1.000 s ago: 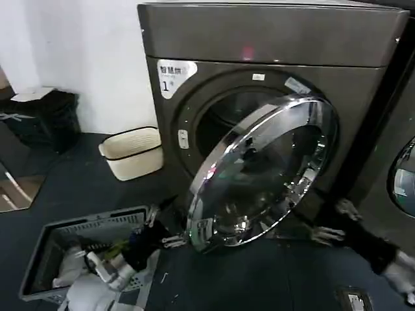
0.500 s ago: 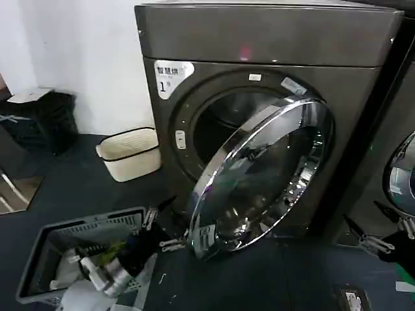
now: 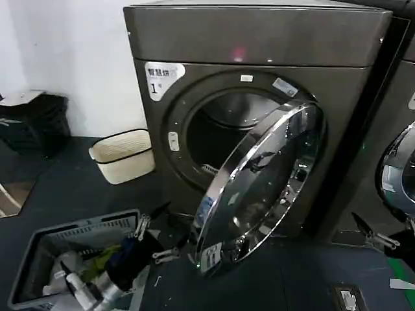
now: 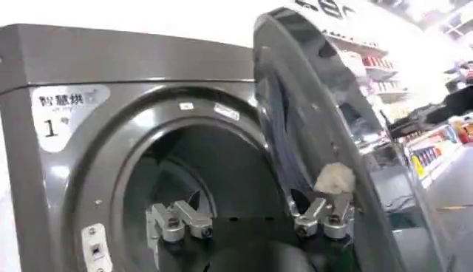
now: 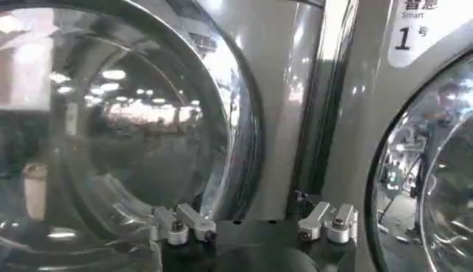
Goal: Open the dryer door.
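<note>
The dryer (image 3: 259, 39) is a dark grey-bronze box with a white "1" sticker (image 3: 159, 76). The dryer door (image 3: 259, 188), chrome-ringed with dark glass, stands swung out from the drum opening (image 3: 217, 136), hinged on the right. My left gripper (image 3: 154, 238) is open, low beside the door's free lower rim with a small gap to it. The left wrist view shows the same gripper (image 4: 247, 203) facing the drum, with the door's edge (image 4: 310, 126) next to one finger. My right gripper (image 3: 374, 236) is open near the floor, right of the door. It (image 5: 251, 216) faces the dryer's front, right of the door's glass (image 5: 111, 126).
A grey laundry basket (image 3: 39, 249) with clothes sits on the dark floor under my left arm. A cream basket (image 3: 123, 155) stands by the dryer's left side, a black bin (image 3: 32, 120) farther left. A second machine (image 3: 395, 129) with its own chrome door (image 5: 436, 177) adjoins on the right.
The door has swung farther out from the opening. My right gripper has drawn back to the right, away from the door's lower edge. The left gripper stays low by the rim.
</note>
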